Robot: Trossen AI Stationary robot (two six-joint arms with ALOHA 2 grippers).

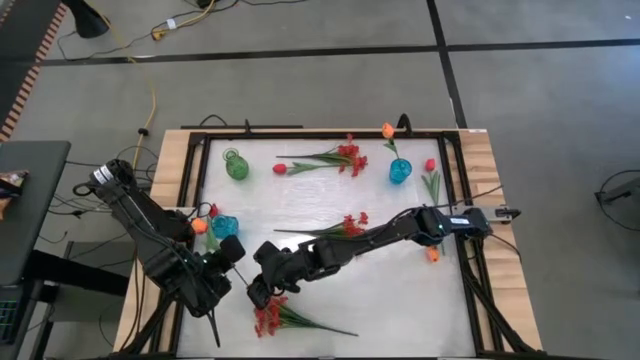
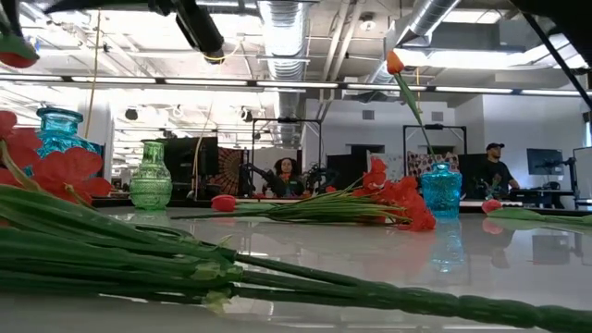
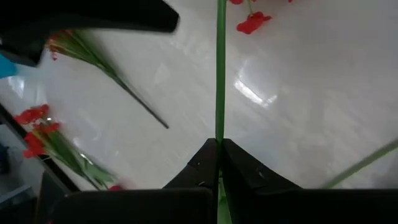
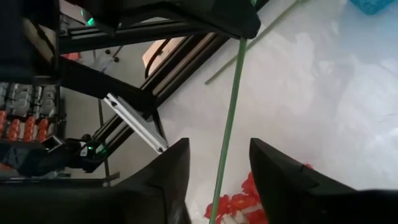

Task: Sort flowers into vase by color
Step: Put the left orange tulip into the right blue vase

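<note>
White surface (image 1: 400,290) strewn with red sprays, one (image 1: 275,318) at the near edge, another (image 1: 335,158) near the far edge. Blue vase (image 1: 400,171) holding an orange tulip (image 1: 387,130); green vase (image 1: 236,165) far left. Left hand (image 3: 219,149) clamped on a green stem (image 3: 219,74). Right hand (image 4: 217,163) parted around that stem, not gripping.

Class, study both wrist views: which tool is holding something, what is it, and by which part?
The left tool is shut on a thin green artificial flower stem, gripping the stem itself. The right tool straddles it, open.
</note>
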